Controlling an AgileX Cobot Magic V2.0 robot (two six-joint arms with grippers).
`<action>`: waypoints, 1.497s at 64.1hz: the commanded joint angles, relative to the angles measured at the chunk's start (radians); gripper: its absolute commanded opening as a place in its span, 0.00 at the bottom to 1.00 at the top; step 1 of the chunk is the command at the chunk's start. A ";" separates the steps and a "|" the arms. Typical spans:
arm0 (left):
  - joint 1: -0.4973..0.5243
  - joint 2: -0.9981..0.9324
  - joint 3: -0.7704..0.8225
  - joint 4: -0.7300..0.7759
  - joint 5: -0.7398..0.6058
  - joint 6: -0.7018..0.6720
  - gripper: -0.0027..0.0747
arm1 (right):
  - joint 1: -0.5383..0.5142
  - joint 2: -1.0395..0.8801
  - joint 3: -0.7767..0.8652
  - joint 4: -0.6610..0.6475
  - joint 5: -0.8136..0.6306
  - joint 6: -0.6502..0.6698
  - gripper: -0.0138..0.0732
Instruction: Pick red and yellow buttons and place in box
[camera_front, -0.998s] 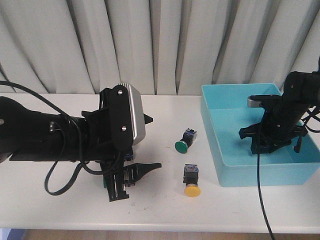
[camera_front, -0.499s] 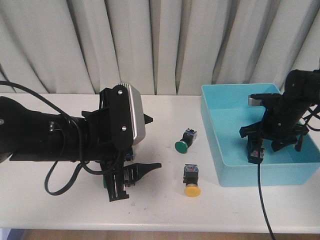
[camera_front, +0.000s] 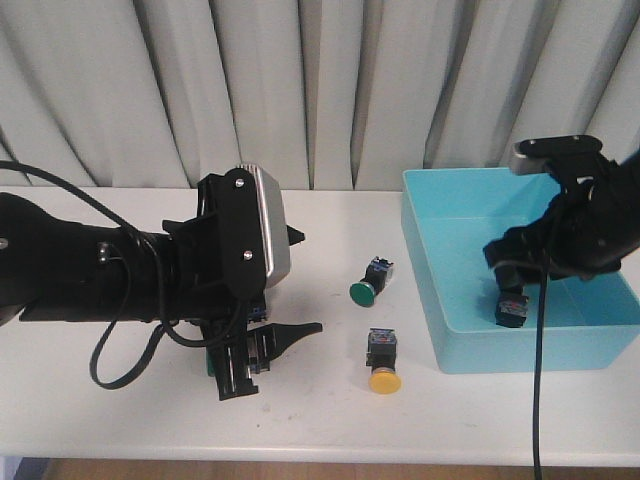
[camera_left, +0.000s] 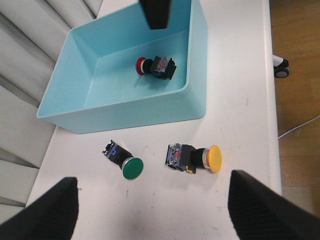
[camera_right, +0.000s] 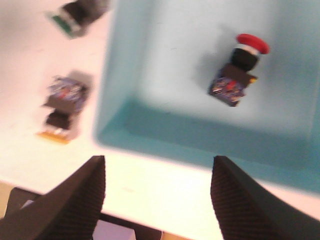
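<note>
lying on its side on the floor of the turquoise box (camera_left: 197, 60), the red button (camera_left: 155, 66) sits loose near the front wall, red cap to one side of its black body, nothing touching it. the right gripper (camera_right: 157, 192) hangs above the box with its two dark fingers (camera_right: 67, 200) spread wide apart and nothing between them, the box's front wall and the white table (camera_front: 330, 420) visible through the gap. in the front view that arm's black bulk covers most of the red button, only its body peeking out low by the box's front wall.

out on the table, the yellow button (camera_front: 383, 362) lies on its side just outside the box's left wall, yellow cap toward the table's near edge. a green button (camera_front: 371, 281) lies a little farther back, cap also toward the near edge, apart from the yellow one.

the left gripper (camera_left: 150, 210) sits over the table's left part, well away from both loose buttons, fingers parted wide and empty. pale curtains (camera_front: 330, 90) hang behind the table.
</note>
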 joint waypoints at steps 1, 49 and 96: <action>-0.004 -0.027 -0.026 -0.032 -0.035 -0.009 0.79 | 0.046 -0.158 0.072 0.001 -0.086 0.011 0.66; 0.046 -0.018 -0.023 0.505 -0.026 -1.024 0.79 | 0.085 -0.651 0.424 0.000 -0.132 0.034 0.66; 0.078 0.186 -0.176 0.979 0.204 -1.555 0.79 | 0.085 -0.651 0.424 0.002 -0.130 0.034 0.66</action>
